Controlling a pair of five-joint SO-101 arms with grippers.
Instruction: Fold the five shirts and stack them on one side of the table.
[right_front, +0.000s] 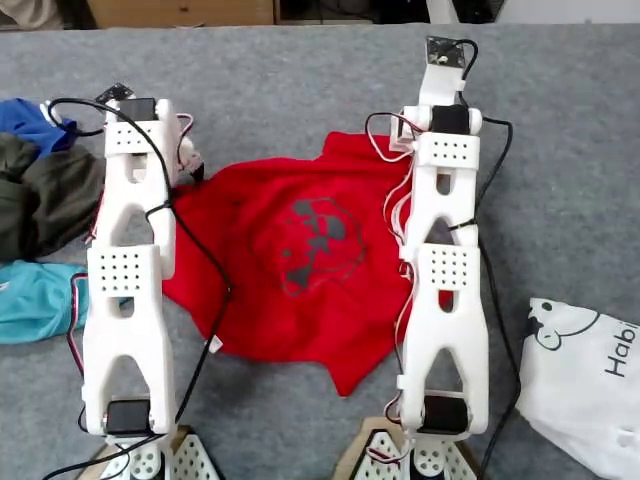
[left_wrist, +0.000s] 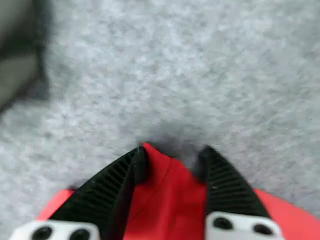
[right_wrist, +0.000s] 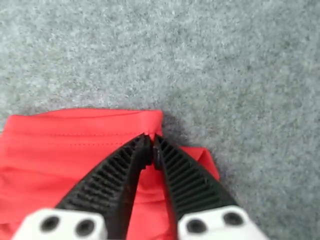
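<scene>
A red shirt (right_front: 290, 270) with a dark print lies spread in the middle of the grey table, between the two white arms. My left gripper (left_wrist: 172, 152) is down at the shirt's far left corner (right_front: 190, 175). It is open, and its black fingers (left_wrist: 112, 192) straddle a peak of red cloth (left_wrist: 167, 195). My right gripper (right_wrist: 151, 142) is shut on the shirt's folded hem (right_wrist: 100, 135) at the far right corner (right_front: 395, 150). Its tips meet on the cloth close to the edge. Loose shirts lie around: blue (right_front: 25, 120), dark olive (right_front: 45, 195), light teal (right_front: 35, 300).
The blue, olive and teal shirts sit heaped along the table's left edge, beside the left arm (right_front: 125, 300). A white bag lies at the near right corner. Bare grey table (right_front: 560, 150) stretches beyond and to the right of the red shirt. Cables hang off both arms.
</scene>
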